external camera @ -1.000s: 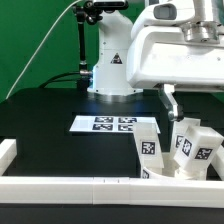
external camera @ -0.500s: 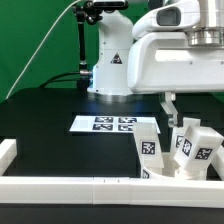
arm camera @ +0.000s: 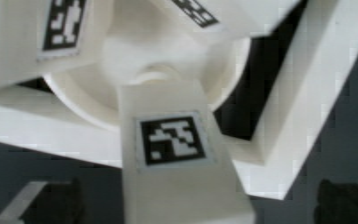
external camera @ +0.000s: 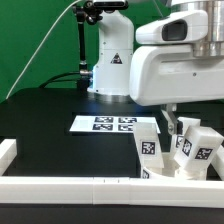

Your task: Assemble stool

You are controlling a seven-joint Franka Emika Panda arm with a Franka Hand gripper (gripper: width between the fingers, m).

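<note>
The stool parts are heaped at the exterior view's right front corner. Three white blocky legs with square tags stand there: one on the left (external camera: 150,148), one on the right (external camera: 201,150) and one behind (external camera: 184,133), over the round seat (external camera: 152,173). My gripper (external camera: 170,124) hangs just above them, over the right leg. In the wrist view a tagged leg (arm camera: 172,140) lies across the round seat (arm camera: 91,95) and runs down between my dark fingers (arm camera: 23,206). The gripper (arm camera: 181,208) is open, with gaps on both sides of the leg. Two more legs (arm camera: 66,25) show beyond.
The marker board (external camera: 108,124) lies flat on the black table behind the parts. A long white rail (external camera: 70,186) runs along the front edge, with a short end piece (external camera: 8,150) at the exterior view's left. The robot base (external camera: 108,60) stands at the back.
The arm has moved down slightly, bringing the gripper close over the legs. The stool parts have not moved.
</note>
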